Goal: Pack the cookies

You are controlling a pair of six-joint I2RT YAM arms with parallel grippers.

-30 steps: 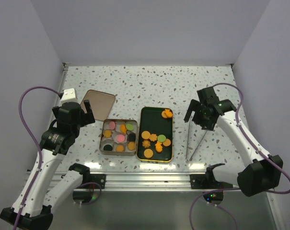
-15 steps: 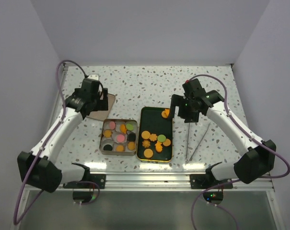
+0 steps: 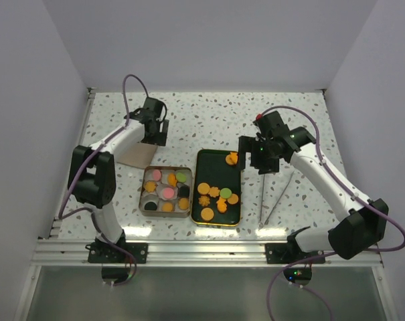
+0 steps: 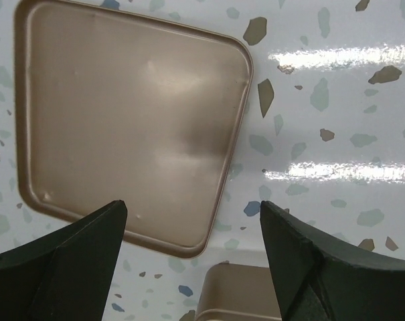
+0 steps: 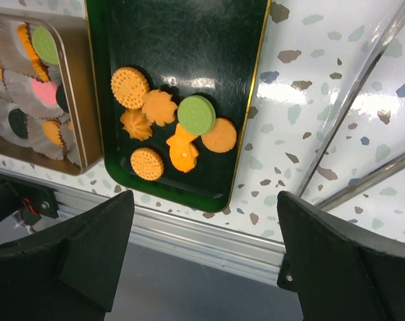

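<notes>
Our left gripper [image 4: 192,207] is hovering open and empty over the lid [image 4: 122,120]. Our right gripper [image 5: 203,200] is hovering likewise over the cookies [image 5: 195,114].

Sitting on the table [image 3: 209,117], near side, left of centre: tin [image 3: 165,215], holding cookies [image 3: 166,192] in its cups. Lying just right of it: tray [image 3: 215,172], carrying more cookies, most toward its near end, some at its far right corner. Lying far-left of the tin: lid [image 3: 136,155]. Lying right of the tray: tongs [image 3: 269,200].
</notes>
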